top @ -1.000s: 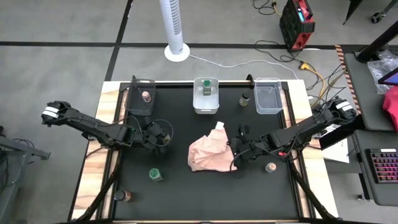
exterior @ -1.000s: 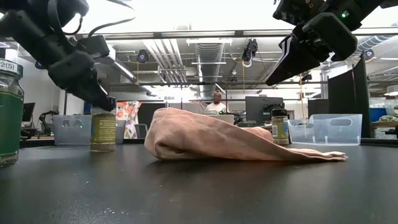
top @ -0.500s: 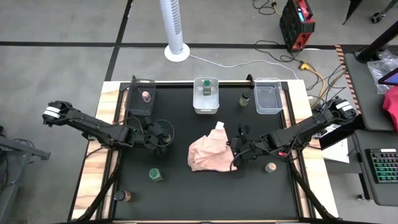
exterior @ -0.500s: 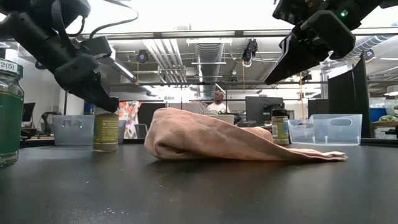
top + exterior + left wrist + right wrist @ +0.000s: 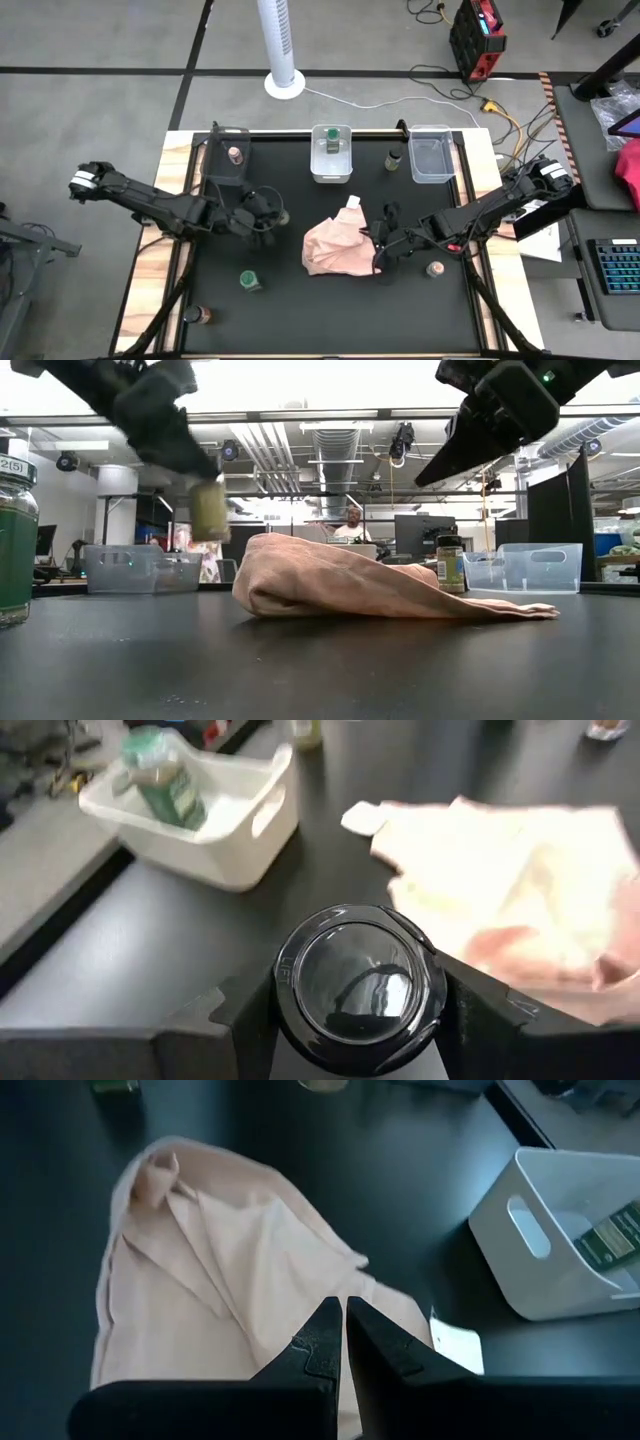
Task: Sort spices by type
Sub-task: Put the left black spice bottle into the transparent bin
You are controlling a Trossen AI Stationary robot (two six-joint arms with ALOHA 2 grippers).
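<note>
My left gripper [image 5: 268, 213] is shut on a spice jar with a dark black lid [image 5: 362, 985]; in the low view the jar [image 5: 210, 510] hangs above the table, left of the pink cloth [image 5: 338, 246]. My right gripper [image 5: 382, 242] is shut and hovers over the cloth's right edge [image 5: 345, 1330], touching nothing. A green-lidded jar [image 5: 248, 281] stands near the front left, another jar [image 5: 203, 315] at the front left corner, and a tan-pink-lidded one [image 5: 435, 269] right of the cloth. A dark-lidded jar [image 5: 393, 159] stands between the middle and right bins. My left gripper pinches the jar between its two fingers, one on each side of the jar's top at the lid's rim [image 5: 288, 975]. The fingers [image 5: 165, 430] come slanting down from above and from the table's left. The jar is lifted clear and hangs roughly upright below them.
Three bins line the far edge: the left bin [image 5: 214, 165] holds a pink-lidded jar, the middle bin [image 5: 331, 176] a green-lidded one, the right bin [image 5: 431, 172] shows nothing inside. The crumpled cloth fills the table's middle. Beyond the table, a person sits in the room.
My left gripper has risen and shifted toward the table's right, carrying the dark-lidded jar with it. The jar stood on the table a second ago and now hangs clear above it, closer to the cloth.
</note>
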